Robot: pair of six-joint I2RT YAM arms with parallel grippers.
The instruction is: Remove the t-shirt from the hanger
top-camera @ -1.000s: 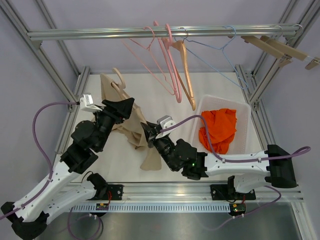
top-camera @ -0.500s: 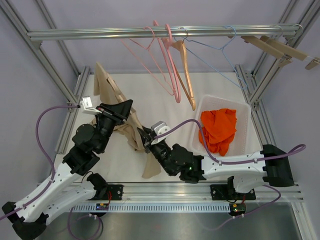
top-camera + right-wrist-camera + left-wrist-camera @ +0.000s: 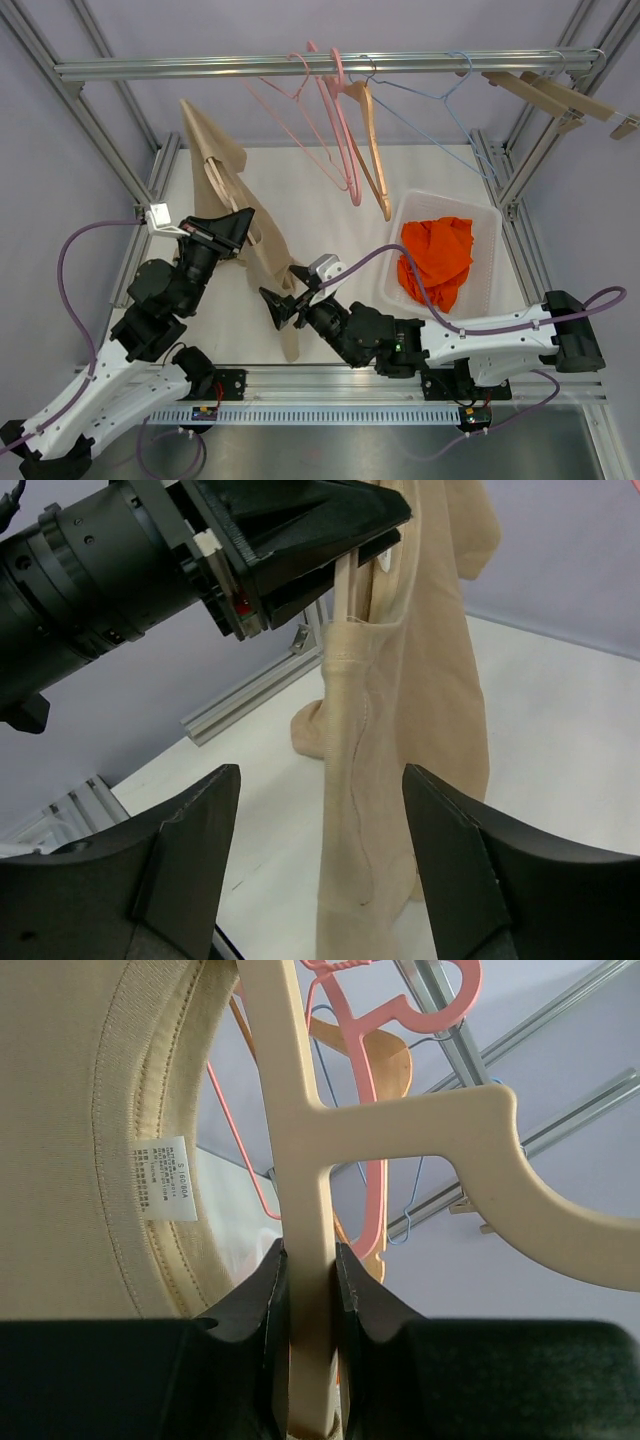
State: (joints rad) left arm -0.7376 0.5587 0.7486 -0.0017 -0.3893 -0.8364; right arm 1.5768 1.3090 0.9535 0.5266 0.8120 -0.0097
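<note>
Holding the hanger point(image 3: 303, 1150) up is the step in hand, I think, and the pull-off is not yet begun. The left gripper point(image 3: 308, 1260) is clamped tight on the hanger, just under the spot where the hook point(image 3: 520, 1180) branches off. The shirt point(image 3: 262, 255) is on the hanger, up in the air over the left side of the table point(image 3: 330, 190). Its collar point(image 3: 150, 1080) and tag point(image 3: 165, 1180) are right beside the left gripper. The right gripper point(image 3: 318, 775) is let go, with its jaws wide apart and nothing in them. The shirt hangs just in front of it, and I cannot tell if a finger brushes the cloth. The hanger stands on end, so its long side runs up and down, not flat, and the hook sticks out sideways. The shirt's long line goes the same way. One shoulder points up and to the far left, and a sleeve end droops to the near side, where it seems to touch the table. Next, I think, the right gripper needs to pinch the cloth low down and tug it down along the hanger while the left one grips hard, so the collar slips off the low end.
</note>
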